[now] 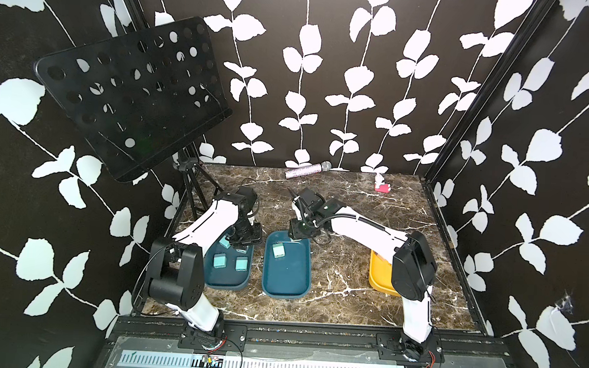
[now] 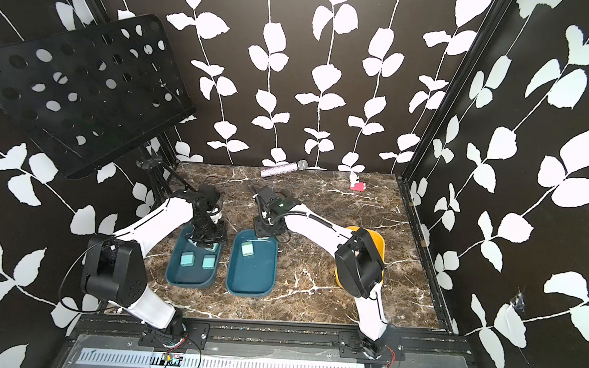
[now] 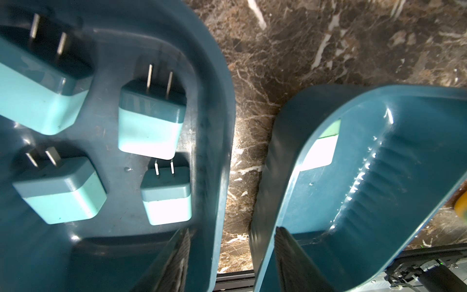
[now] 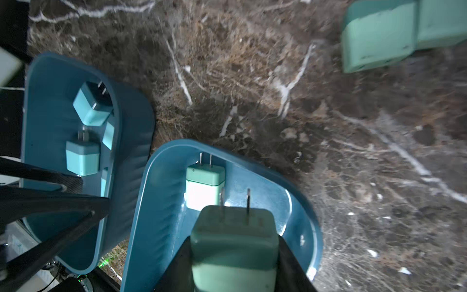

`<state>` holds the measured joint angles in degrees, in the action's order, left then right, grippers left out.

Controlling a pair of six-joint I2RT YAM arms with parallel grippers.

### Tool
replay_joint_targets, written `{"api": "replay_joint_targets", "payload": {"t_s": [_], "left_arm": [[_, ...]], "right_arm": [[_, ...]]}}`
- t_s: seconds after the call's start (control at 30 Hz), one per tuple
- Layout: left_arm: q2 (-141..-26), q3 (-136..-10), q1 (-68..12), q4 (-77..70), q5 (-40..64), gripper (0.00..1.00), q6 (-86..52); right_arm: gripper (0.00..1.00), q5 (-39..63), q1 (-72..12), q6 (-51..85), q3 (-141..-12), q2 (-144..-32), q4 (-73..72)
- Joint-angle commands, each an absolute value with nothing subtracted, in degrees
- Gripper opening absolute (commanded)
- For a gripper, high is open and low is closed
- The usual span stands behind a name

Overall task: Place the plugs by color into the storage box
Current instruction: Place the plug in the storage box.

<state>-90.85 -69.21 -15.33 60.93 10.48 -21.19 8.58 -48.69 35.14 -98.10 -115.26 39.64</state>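
Dark marble table (image 1: 351, 264), leaf-print walls behind. Left gripper (image 3: 232, 231) stands open and empty over the left teal tray (image 1: 227, 280), which holds four light blue plugs (image 3: 151, 118). Right gripper (image 4: 233, 240) clamps a mint plug (image 4: 233, 260) above the middle teal tray (image 1: 286, 281). Another mint plug (image 1: 278, 250) lies inside, near its far left corner.

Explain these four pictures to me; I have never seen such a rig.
Two robot arms, a left arm and a right arm, work at a marble table. Two pictures look down from overhead; two come from cameras on the wrists. On the table: a left tray with four blue plugs, a middle tray with one mint plug, a yellow tray, a microphone and a pink toy. The right gripper holds a second mint plug over the middle tray; the left gripper is open and empty.
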Motion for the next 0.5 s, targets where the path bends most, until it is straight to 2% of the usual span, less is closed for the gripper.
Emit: {"api": "replay_joint_targets", "payload": {"t_s": [0.0,0.47], "left_arm": [[-90.9,-68.6,-15.4,61.1,10.6,0.56,-21.2],[-90.3,-68.1,-15.4,60.8,10.5,0.56,-22.1]], "right_arm": [[0.32,7.7,-49.0,36.3,-99.1,-117.3,39.7],[0.32,6.4,-50.4,34.7,-97.0,-119.3,40.8]]}}
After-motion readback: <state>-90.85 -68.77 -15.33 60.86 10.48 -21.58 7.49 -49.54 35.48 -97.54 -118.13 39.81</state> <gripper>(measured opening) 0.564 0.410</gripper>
